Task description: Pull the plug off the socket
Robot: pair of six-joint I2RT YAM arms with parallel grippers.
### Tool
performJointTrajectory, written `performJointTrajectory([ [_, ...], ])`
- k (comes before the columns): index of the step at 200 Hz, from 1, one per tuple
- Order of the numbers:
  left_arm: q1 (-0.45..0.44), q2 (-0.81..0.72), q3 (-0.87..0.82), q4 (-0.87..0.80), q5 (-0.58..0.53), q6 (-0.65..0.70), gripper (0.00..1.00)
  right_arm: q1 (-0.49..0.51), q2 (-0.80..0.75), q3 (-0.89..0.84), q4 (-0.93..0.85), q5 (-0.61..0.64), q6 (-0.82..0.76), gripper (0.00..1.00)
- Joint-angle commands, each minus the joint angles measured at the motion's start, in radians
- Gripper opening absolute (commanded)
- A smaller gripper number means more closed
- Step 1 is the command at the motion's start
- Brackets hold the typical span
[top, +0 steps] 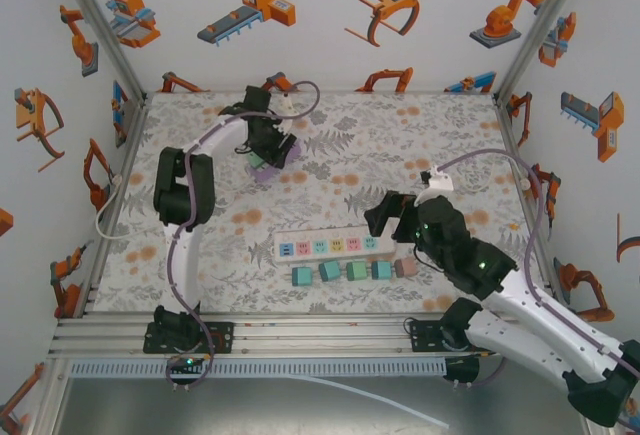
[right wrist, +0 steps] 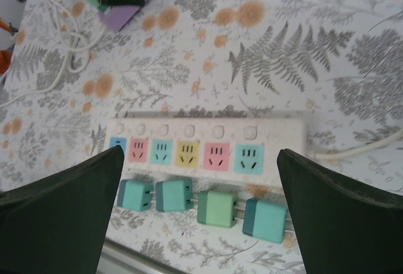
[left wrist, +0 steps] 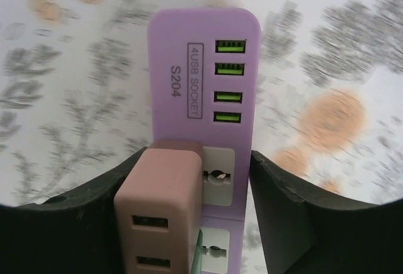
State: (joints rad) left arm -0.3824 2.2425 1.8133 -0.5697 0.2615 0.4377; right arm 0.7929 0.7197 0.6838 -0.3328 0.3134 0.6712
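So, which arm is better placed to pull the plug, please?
Left: the left tool is shut across the purple socket at the pink plug; the right tool hangs open over the white strip.

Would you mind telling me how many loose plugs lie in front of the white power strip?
5 loose plugs, in a row along the white power strip's near side: teal, teal, green, teal, and pinkish at the right end. None seems hidden.

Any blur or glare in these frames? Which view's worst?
Left wrist is worst: the tablecloth is smeared, though the purple socket strip and its label are sharp and the pink plug is slightly soft. Right wrist: white power strip crisp. Top external: even light, soft shadows, no glare.
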Motion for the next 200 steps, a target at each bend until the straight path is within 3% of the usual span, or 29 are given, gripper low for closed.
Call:
performJointTrajectory([
  [1, -0.085, -0.147, -0.061, 0.022, 0.103, 0.052, 0.51, -0.022, 0.072, 0.068, 0.01, 0.055, -0.123, 0.99],
  [46, -0.249, -0.202, -0.111, 0.008, 0.036, 0.149, 0.5, -0.055, 0.131, 0.102, -0.019, 0.008, -0.133, 0.99],
  [104, -0.392, -0.162, -0.161, 0.039, -0.02, 0.211, 0.51, -0.057, -0.142, 0.015, -0.15, 0.086, -0.12, 0.99],
  [136, -0.418, -0.13, -0.183, 0.06, -0.062, 0.202, 0.51, -0.057, -0.224, 0.018, -0.234, 0.098, -0.184, 0.99],
  [200, -0.432, -0.141, -0.271, 0.096, -0.086, 0.177, 0.62, -0.057, -0.157, 0.02, -0.229, 0.085, -0.232, 1.0],
])
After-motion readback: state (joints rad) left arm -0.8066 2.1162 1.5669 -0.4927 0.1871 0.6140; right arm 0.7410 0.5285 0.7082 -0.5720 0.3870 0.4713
